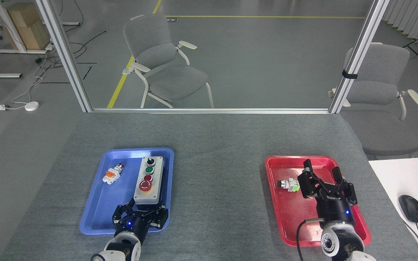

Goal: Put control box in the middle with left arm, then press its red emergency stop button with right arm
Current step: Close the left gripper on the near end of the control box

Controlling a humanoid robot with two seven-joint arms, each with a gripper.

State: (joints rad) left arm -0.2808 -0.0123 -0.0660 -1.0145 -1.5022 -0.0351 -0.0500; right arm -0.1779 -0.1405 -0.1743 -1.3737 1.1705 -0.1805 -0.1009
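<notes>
Head view, control box (148,180): a long grey-white box on a black base, lying in the right half of the blue tray (96,206), long axis toward 12 o'clock.
Head view, box face: 4 controls in a row; from the far end a black knob, a green button, a small red button, then the large red emergency stop button (145,186) on a yellow ring, nearest the robot.
Head view, left gripper (140,213): at the box's 6 o'clock end, fingers spread to either side of that end; whether they press on the box I cannot tell.
Head view, right gripper (321,170): over the red tray (292,214), jaws apart, holding nothing.
Head view, writing: white letters on the right gripper's black body, too small to read.
Head view, the middle (216,181): bare grey felt-like tabletop between the 2 trays.
Head view, other parts: a small white and orange switch (111,174) at the box's 9 o'clock; a small green and silver switch (289,185) just beside the right gripper, at its 9 o'clock.
</notes>
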